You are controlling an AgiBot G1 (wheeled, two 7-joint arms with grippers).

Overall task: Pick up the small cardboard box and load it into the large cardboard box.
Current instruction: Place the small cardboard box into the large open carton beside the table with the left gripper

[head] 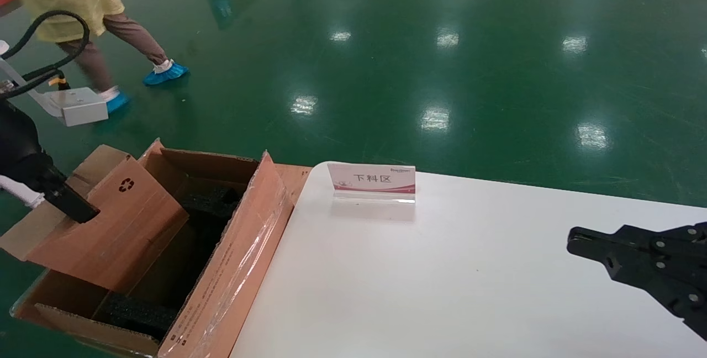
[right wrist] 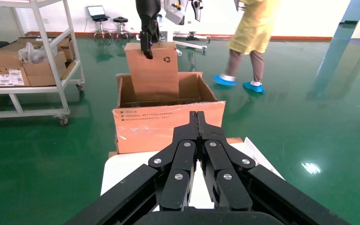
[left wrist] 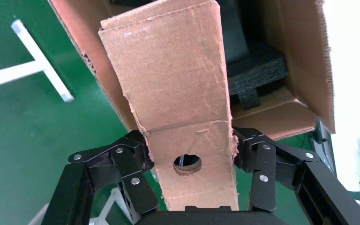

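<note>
Your left claw point(left wrist: 190, 161) is gripping the small cardboard box point(left wrist: 173, 93) by its short end, fingers point(left wrist: 131, 159) pressing against both sides near the round hole. You are holding that box tilted over the open mouth of the large cardboard box point(head: 232, 269), with its far end dipping inside; the recycling symbol is facing sideways, toward the white surface. The large cardboard box is sitting on the green floor point(head: 442, 43), hard against the left edge of the white surface point(head: 442, 280), flaps standing open and clear tape shining on the near flap. Inside it, black foam pads point(head: 212, 200) are lying at both ends; whether the small box is touching them, you cannot tell. Your right claw point(right wrist: 197, 117) is hovering over the surface's right edge with its fingers pressed together, holding nothing. A small sign point(head: 371, 181) is standing at the surface's far edge.
</note>
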